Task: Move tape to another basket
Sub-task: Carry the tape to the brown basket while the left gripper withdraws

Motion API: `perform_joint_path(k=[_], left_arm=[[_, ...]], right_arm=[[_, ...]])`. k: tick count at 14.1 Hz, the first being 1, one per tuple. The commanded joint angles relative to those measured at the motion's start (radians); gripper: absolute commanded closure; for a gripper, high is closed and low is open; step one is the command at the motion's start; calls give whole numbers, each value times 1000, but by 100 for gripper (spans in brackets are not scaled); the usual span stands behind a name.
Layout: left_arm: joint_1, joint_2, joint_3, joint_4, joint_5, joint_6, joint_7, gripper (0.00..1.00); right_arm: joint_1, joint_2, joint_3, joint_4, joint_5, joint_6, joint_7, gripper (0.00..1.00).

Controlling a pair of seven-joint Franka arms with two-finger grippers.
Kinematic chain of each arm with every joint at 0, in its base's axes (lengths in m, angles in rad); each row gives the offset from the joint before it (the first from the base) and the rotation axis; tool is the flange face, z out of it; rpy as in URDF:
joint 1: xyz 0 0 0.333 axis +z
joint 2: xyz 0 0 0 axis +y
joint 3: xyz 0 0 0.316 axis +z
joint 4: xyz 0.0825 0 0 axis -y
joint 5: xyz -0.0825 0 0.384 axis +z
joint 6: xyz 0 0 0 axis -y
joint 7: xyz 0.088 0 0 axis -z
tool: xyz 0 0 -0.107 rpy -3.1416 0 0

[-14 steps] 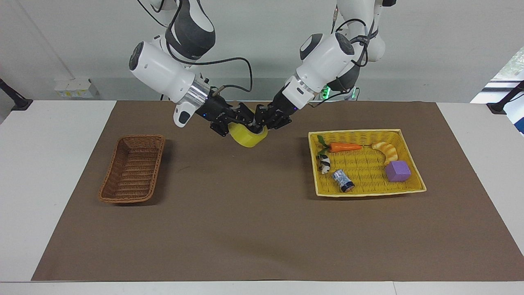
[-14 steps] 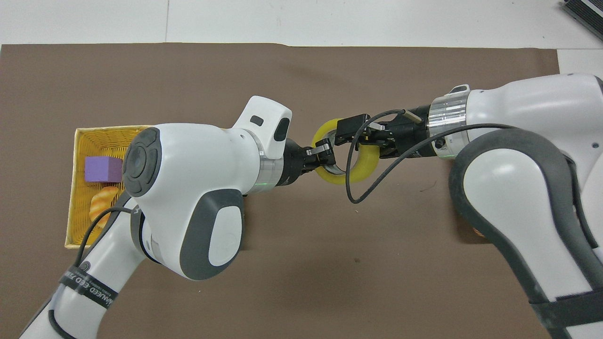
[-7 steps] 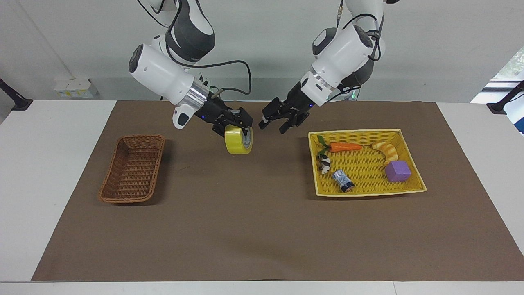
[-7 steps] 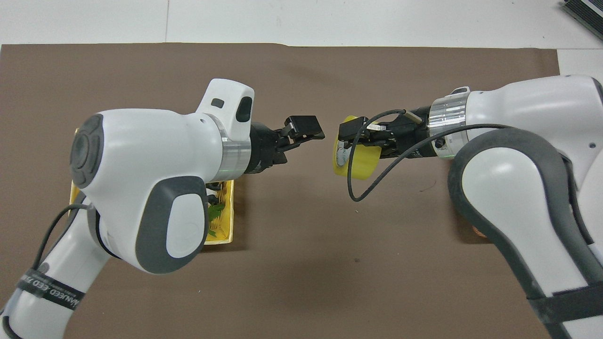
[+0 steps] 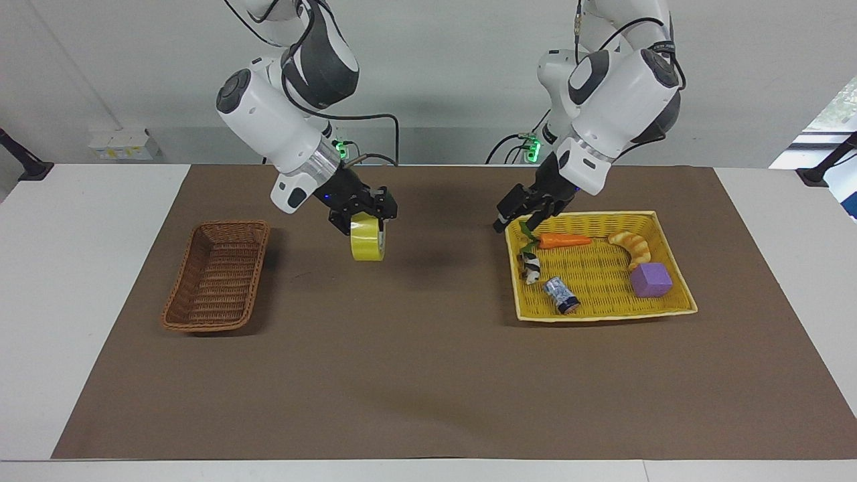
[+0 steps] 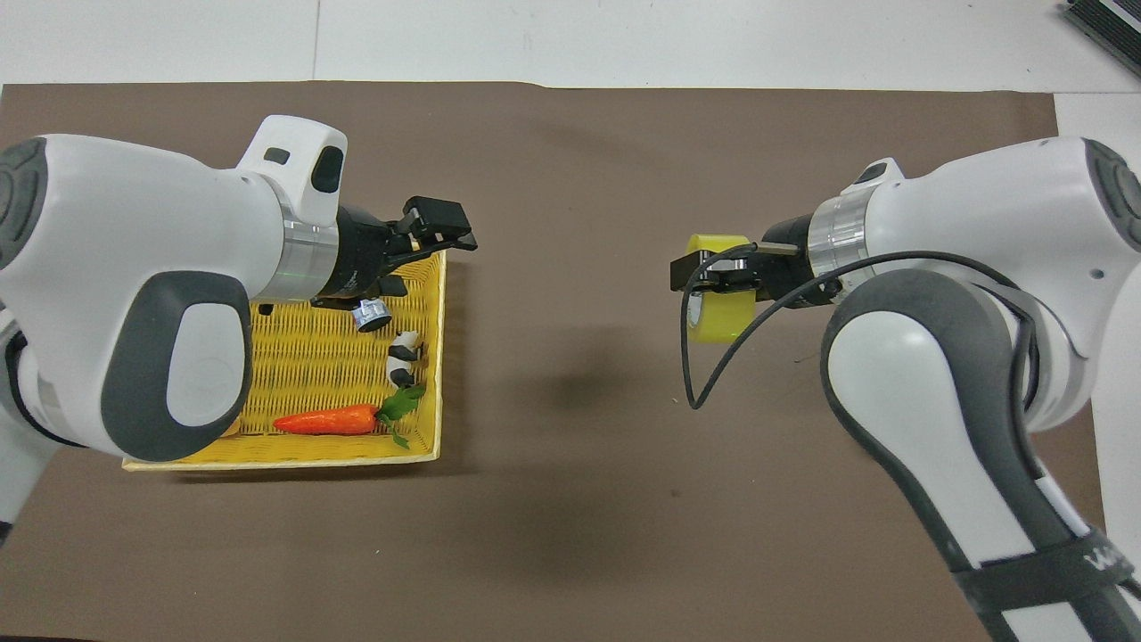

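The yellow tape (image 5: 368, 246) hangs on edge from my right gripper (image 5: 365, 215), which is shut on the roll's upper rim, above the brown mat between the two baskets. In the overhead view the tape (image 6: 720, 314) shows under the right gripper (image 6: 700, 272). The narrow brown wicker basket (image 5: 231, 225) lies empty toward the right arm's end of the table; the right arm hides it in the overhead view. My left gripper (image 5: 514, 215) is open and empty over the yellow basket's edge; it also shows in the overhead view (image 6: 441, 228).
The yellow basket (image 5: 602, 314) (image 6: 285, 462) toward the left arm's end holds a carrot (image 5: 564, 240), a small blue-white can (image 5: 561, 294), a black-and-white toy (image 5: 531, 268), a bread piece (image 5: 633, 248) and a purple block (image 5: 651, 280). A brown mat (image 5: 415, 375) covers the table.
The left gripper let go of the tape and drew back to the yellow basket's edge. The right gripper kept the tape and carried it toward the brown basket; the roll now hangs on edge.
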Motion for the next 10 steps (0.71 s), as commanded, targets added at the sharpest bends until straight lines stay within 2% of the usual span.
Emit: perform_joint_path(k=[1,4,7,10], left_arm=[[51,-7,-8,10,89,-34,81,0],[142,-3,-8,25,133,-63,240,0],[252,-11,-6,56,193,-178,475,0],[315,-11,-6,110,316,-290,635,0]], right_arm=[[-60,-22,2,-48,-125,-31,-130,100],[-125,-21,0,-99,-222,-31,-160,100],[-174,-1,2,-98,-476,-19,-186,100],[-211,-4,0,-104,-694,-28,-275,100]])
